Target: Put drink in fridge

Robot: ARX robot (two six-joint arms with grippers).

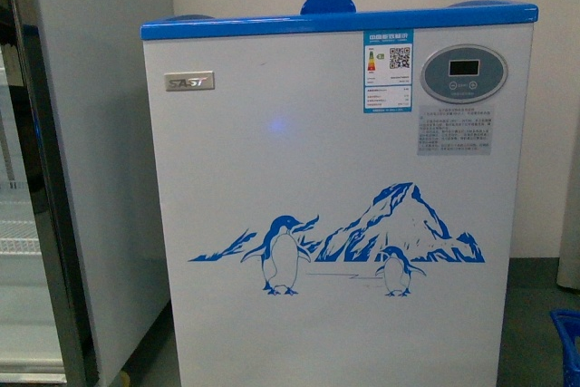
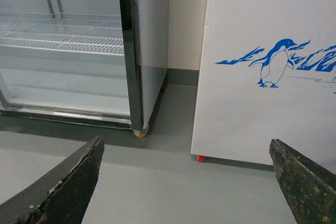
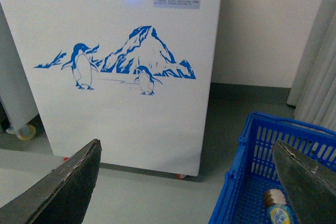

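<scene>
The fridge [image 1: 335, 178] is a white chest freezer with a blue top rim, a SAST badge and penguin-and-mountain artwork, and it fills the front view. Its front also appears in the left wrist view [image 2: 252, 24] and the right wrist view [image 3: 121, 114]. The drink is in view in the right wrist view. My left gripper [image 2: 186, 182] hangs open over bare grey floor in front of the fridge's left lower corner. My right gripper [image 3: 186, 182] is open too, low before the fridge's right lower corner, with nothing between its fingers.
A tall grey-white upright cabinet [image 1: 100, 133] with a dark-framed glass door [image 2: 63, 40] stands left of the fridge. A blue plastic basket [image 3: 247, 182] sits on the floor to the right [image 1: 569, 342]. A bottle [image 3: 278, 208] with a pale cap and blue-yellow label lies in it.
</scene>
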